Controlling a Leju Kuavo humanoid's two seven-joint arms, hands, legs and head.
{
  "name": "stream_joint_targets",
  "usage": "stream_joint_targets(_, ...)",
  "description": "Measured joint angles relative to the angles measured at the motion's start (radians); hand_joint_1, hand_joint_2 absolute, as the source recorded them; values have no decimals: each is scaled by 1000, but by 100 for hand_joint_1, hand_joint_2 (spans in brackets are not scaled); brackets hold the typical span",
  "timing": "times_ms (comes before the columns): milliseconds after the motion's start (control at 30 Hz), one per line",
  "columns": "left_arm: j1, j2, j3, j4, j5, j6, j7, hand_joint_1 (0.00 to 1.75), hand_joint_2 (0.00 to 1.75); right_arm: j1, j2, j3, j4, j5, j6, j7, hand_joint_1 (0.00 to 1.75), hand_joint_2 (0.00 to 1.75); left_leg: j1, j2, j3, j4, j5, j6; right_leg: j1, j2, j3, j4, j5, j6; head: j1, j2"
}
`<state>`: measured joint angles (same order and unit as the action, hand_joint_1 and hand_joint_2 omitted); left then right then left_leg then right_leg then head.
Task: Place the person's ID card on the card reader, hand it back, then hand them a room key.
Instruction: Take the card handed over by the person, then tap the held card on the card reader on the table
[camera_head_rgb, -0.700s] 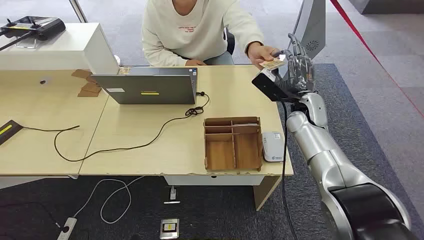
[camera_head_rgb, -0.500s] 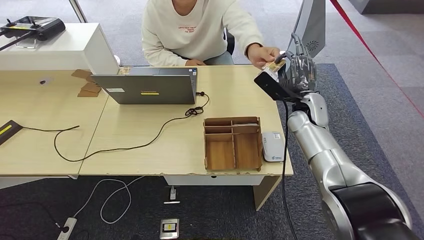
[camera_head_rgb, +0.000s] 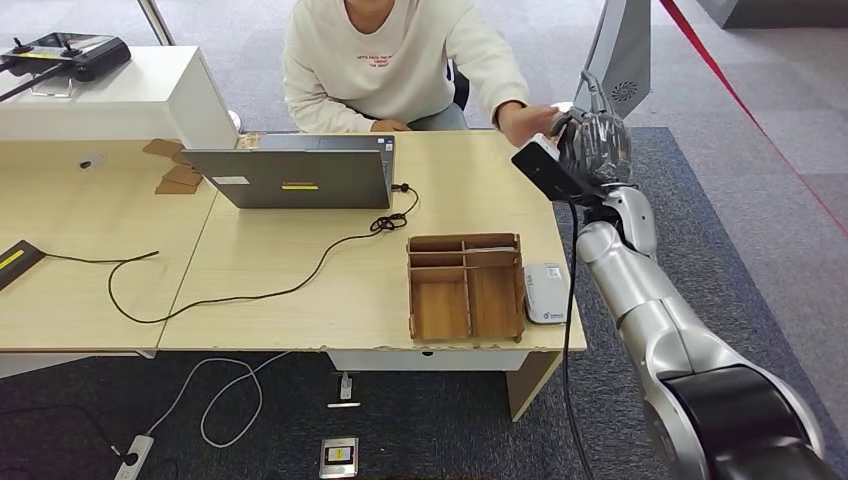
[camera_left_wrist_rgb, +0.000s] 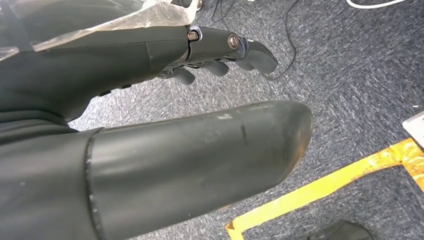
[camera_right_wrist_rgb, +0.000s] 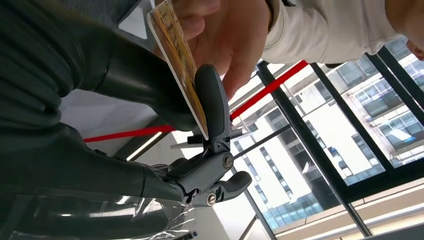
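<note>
Right hand (camera_head_rgb: 592, 145) is up past the desk's far right corner, thumb and a finger pinched on the ID card (camera_right_wrist_rgb: 182, 62), with the person's hand (camera_right_wrist_rgb: 220, 35) also on it (both gripping). Left hand (camera_left_wrist_rgb: 150, 115) hangs over carpet, fingers apart, holding nothing. Card reader (camera_head_rgb: 546, 292) sits beside the wooden tray (camera_head_rgb: 466, 287).

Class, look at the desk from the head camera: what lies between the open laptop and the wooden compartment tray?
In the head view, a black cable crosses the bare desktop between the laptop and the wooden tray, with a small coil near the laptop's corner.
</note>
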<state>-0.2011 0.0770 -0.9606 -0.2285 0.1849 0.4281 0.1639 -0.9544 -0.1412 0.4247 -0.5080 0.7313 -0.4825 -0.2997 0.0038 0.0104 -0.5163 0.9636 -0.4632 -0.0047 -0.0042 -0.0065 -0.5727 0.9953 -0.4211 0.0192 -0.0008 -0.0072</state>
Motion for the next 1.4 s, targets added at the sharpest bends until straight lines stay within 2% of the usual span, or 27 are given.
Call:
stream_joint_targets(233, 19, 0, 0, 1, 44, 2, -10, 0, 0, 53, -54, -21, -89, -150, 225, 15, 175, 175, 0, 0, 0, 0, 0, 0, 0, 0, 0, 0, 0, 0, 0, 0)
stream_joint_targets(567, 44, 9, 8, 2, 102, -19, -19, 0, 0, 176, -156, -46, -213, -226, 365, 62, 175, 175, 0, 0, 0, 0, -1, 0, 0, 0, 0, 0, 0, 0, 0, 0)
stream_joint_targets(900, 45, 15, 27, 2, 139, -45, -6, 0, 0, 261, -208, -51, -257, -225, 416, 76, 175, 175, 0, 0, 0, 0, -1, 0, 0, 0, 0, 0, 0, 0, 0, 0)
stream_joint_targets(1400, 44, 28, 45, 2, 183, -84, 9, 0, 0, 298, -196, -47, -157, -189, 352, 49, 175, 175, 0, 0, 0, 0, -1, 0, 0, 0, 0, 0, 0, 0, 0, 0)
